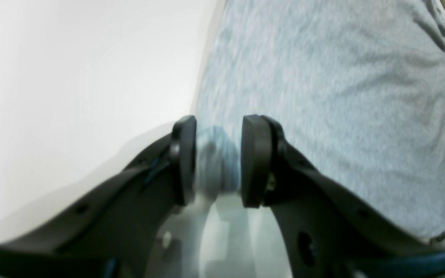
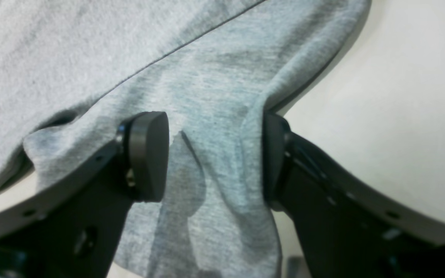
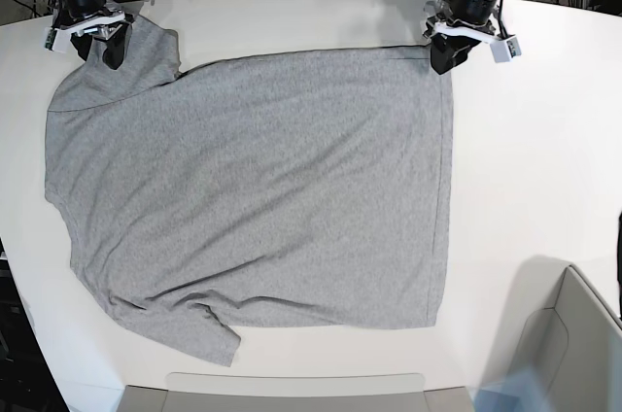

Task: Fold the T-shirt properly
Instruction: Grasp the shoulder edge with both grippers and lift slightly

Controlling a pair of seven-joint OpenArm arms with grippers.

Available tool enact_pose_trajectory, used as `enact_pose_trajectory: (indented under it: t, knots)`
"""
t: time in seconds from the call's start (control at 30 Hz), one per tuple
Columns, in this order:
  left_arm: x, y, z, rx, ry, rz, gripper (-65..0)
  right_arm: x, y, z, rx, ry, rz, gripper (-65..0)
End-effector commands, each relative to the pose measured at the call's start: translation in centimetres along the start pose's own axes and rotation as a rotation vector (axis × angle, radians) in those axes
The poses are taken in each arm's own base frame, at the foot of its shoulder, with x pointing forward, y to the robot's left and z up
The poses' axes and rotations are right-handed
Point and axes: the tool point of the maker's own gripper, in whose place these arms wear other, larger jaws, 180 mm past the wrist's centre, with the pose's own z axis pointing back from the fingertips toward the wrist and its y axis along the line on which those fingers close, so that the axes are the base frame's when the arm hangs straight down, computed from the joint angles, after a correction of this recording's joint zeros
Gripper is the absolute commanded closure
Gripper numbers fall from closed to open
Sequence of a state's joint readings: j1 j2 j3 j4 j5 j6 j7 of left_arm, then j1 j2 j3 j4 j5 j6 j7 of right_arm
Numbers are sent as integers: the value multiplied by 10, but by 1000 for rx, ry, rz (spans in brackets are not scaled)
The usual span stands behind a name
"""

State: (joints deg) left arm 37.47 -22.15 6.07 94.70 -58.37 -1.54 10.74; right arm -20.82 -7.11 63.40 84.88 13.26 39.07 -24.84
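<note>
In the left wrist view, the T-shirt's (image 1: 323,77) top is cut off; its lower fabric blurs.

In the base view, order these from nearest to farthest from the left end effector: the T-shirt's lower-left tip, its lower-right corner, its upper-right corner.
1. Upper-right corner, right at the left end effector.
2. Lower-right corner, down the same side.
3. Lower-left tip, across at the view's lower left.
</note>
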Motion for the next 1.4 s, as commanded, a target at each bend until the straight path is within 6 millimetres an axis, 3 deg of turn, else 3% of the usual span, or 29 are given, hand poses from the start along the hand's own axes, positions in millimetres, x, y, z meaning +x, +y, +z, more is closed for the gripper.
enact_pose_trajectory:
  t: [0.0, 0.23, 0.3, 0.43, 0.47, 0.63, 0.9, 1.1, 1.37]
  knots:
    - [-15, 10, 2, 38, 73, -1, -212, -71, -7, 13, -31, 335, 69, -353]
    - [-29, -5, -7, 4, 202, -1, -202, -71, -6, 13, -29, 335, 71, -324]
    - [-31, -7, -9, -1, 218, 1, -157, -67, -8, 13, -35, 331, 85, -246]
    - [-35, -3, -9, 11, 237, 9, 0, -45, -9, 8, -69, 308, 159, -35]
    - [-34, -3, -9, 14, 235, 8, 0, -39, -10, 6, -80, 306, 184, 0]
    - [-26, 1, -7, 21, 211, 10, 0, -17, -18, 10, -135, 281, 259, 0]
    - [-7, 34, 22, 107, 160, 17, 0, 22, -21, 27, -199, 196, 328, 0]
    - [-8, 23, 40, 86, 155, 1, 0, 45, -32, 44, -264, 142, 350, 0]
    - [3, 5, 39, 42, 132, -4, 0, 72, -25, 48, -264, 49, 353, 0]
